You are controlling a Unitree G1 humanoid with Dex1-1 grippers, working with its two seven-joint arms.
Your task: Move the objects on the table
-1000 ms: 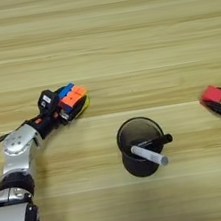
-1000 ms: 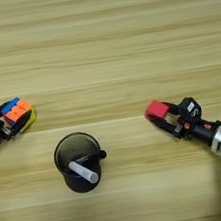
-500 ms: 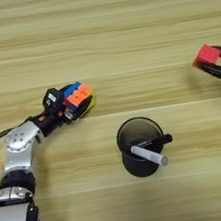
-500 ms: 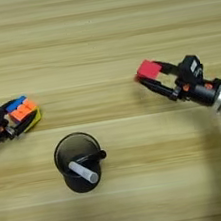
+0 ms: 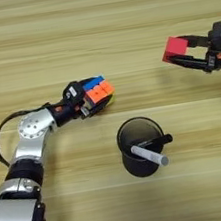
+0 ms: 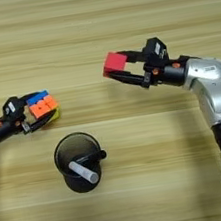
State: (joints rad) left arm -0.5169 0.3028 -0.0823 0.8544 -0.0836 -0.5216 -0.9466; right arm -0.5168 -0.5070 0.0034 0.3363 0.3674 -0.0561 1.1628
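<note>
- Tabletop: broad light wood surface, lengthwise tan and pale-yellow grain stripes, fills both views.
- Left pincer: two black fingers pinching the blue-orange-yellow block, at left-centre of the tabletop; silver arm runs back toward the lower left corner.
- Block: blue face at the back, orange face up front, yellow edge showing underneath; whether it rests on the wood or is lifted, cannot tell.
- Right pincer: black fingers pinching the small red cube at their tips, on the right half, further up the tabletop than the block; silver arm comes in from the right edge.
- Red cube: held well apart from the block and from the cup.
- Black round cup: upright, near the middle-bottom, between the two arms, touching neither pincer.
- Grey-white marker: leaning inside the cup, tip sticking out over the rim to the lower right.
- Thin black pen: also in the cup, lying across the rim, end pointing right.
</note>
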